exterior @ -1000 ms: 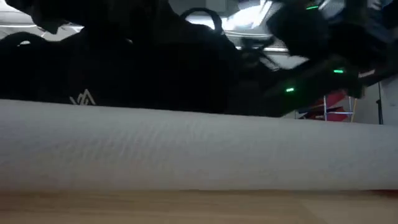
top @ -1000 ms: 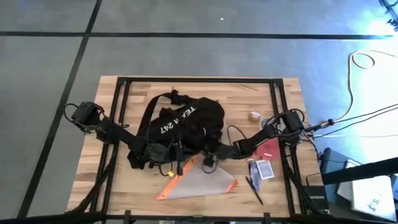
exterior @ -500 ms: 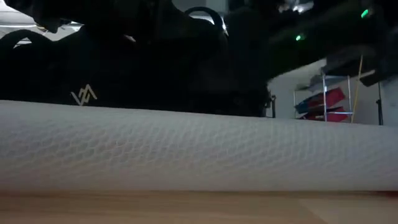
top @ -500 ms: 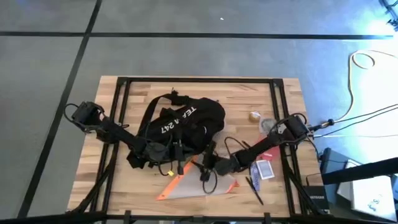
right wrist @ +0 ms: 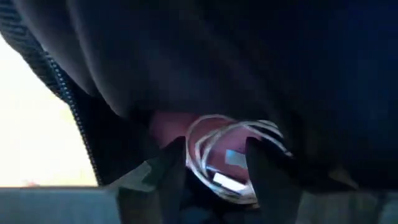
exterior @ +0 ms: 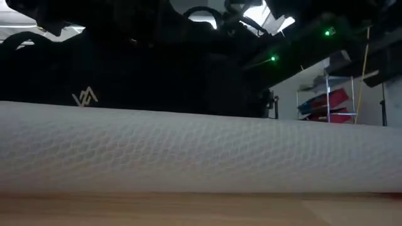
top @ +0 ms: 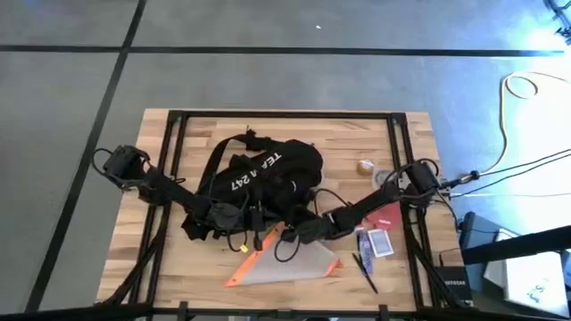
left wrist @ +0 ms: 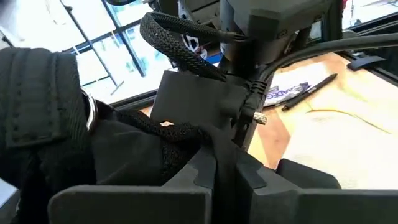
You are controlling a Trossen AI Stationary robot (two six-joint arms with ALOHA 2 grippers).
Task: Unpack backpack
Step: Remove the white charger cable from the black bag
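While one backpack point(top: 268, 174) lies mid-table, two grippers at it, spread indiscernible.

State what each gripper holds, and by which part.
Left gripper: shut on a fold of the backpack at its opening. Right gripper: inside the backpack, around a coiled white cable; a firm hold cannot be told.

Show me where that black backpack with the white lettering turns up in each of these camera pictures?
High view: the backpack lies at the table's middle, between both arms.
Low view: it is the dark mass behind the translucent pouch.
Left wrist view: black fabric and a strap fill one side.
Right wrist view: dark fabric with a zipper fills the frame.
Shared landmark: the translucent pouch, beside the backpack, shows in the high and low views.
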